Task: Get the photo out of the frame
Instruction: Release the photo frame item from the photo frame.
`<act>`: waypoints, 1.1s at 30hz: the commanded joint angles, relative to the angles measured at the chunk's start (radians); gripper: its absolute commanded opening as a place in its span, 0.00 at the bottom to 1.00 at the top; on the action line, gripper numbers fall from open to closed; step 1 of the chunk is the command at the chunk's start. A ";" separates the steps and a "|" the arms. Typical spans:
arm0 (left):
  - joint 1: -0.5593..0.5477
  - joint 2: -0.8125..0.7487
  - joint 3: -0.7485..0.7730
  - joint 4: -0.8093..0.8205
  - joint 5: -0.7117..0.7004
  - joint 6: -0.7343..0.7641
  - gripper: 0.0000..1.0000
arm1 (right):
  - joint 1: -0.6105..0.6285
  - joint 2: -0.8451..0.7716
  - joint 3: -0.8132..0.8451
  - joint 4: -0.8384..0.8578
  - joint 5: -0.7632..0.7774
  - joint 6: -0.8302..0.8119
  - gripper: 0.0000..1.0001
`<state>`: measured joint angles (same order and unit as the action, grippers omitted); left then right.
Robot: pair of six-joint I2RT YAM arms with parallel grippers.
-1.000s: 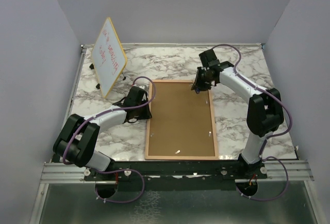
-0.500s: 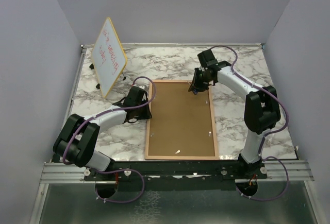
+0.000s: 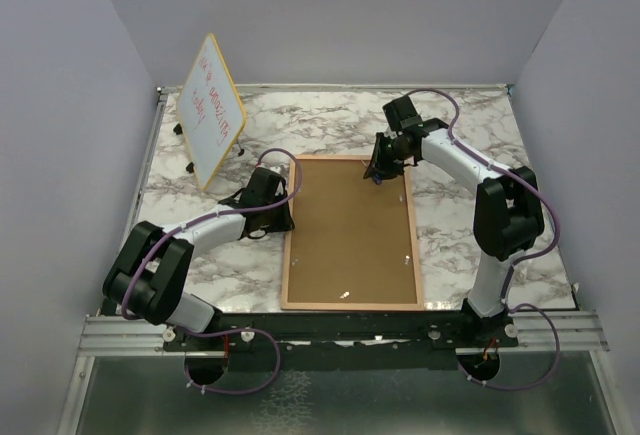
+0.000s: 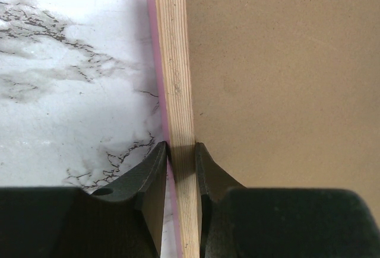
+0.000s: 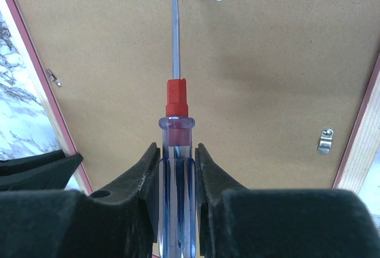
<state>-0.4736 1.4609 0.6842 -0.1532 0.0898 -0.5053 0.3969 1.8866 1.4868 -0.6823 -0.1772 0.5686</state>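
On marble table (image 3: pixel 470 125), left gripper (image 4: pixel 181 151) pinches frame (image 4: pixel 178 62) edge; right gripper (image 5: pixel 177 151), arm outstretched, clamps screwdriver (image 5: pixel 176 98).

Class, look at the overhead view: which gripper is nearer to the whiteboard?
Left. The left gripper clamps the frame's left edge, a short way right of the whiteboard. The right gripper, holding a screwdriver, hovers over the frame's far end, farther off.

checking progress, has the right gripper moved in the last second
Yes, the right gripper, holding the screwdriver, shifted slightly left, away from the frame's right edge.
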 commanded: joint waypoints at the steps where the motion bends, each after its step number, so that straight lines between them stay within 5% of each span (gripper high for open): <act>1: 0.001 0.015 -0.009 -0.049 -0.027 0.017 0.19 | -0.007 -0.022 -0.008 -0.025 -0.035 -0.028 0.01; 33: 0.001 0.016 -0.014 -0.049 -0.026 0.017 0.18 | -0.007 -0.001 -0.024 -0.019 0.020 -0.020 0.01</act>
<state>-0.4736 1.4609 0.6842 -0.1532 0.0898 -0.5053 0.3969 1.9007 1.4853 -0.6975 -0.1696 0.5568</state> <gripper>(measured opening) 0.234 0.235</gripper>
